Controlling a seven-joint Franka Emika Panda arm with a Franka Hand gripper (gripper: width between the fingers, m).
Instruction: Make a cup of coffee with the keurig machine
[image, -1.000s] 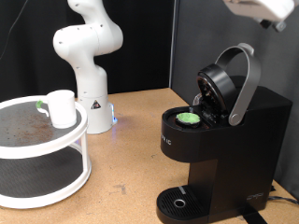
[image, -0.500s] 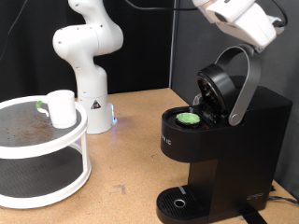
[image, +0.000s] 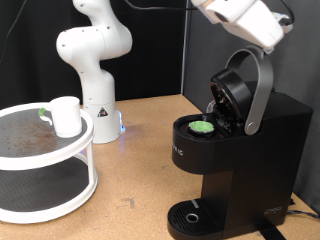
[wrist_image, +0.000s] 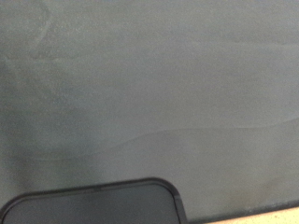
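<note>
The keurig machine (image: 240, 150) stands at the exterior view's right with its lid raised and its silver-grey handle (image: 262, 90) tipped up. A green-topped pod (image: 203, 127) sits in the open chamber. The white cup (image: 66, 116) stands on the top shelf of a round white two-tier stand (image: 60, 150) at the left. My gripper's white hand (image: 245, 18) hangs at the top right, just above the handle's top; its fingers do not show clearly. In the wrist view I see no fingers, only a grey backdrop and a black rounded edge (wrist_image: 93, 201).
The arm's white base (image: 92, 60) stands at the back, between the stand and the machine. The machine's round drip base (image: 190, 215) is at the bottom. A wooden tabletop (image: 140, 180) lies between stand and machine. A dark curtain hangs behind.
My hand has moved left and down from the top right corner, to just above the machine's raised handle. Cup, pod and lid have not moved.
</note>
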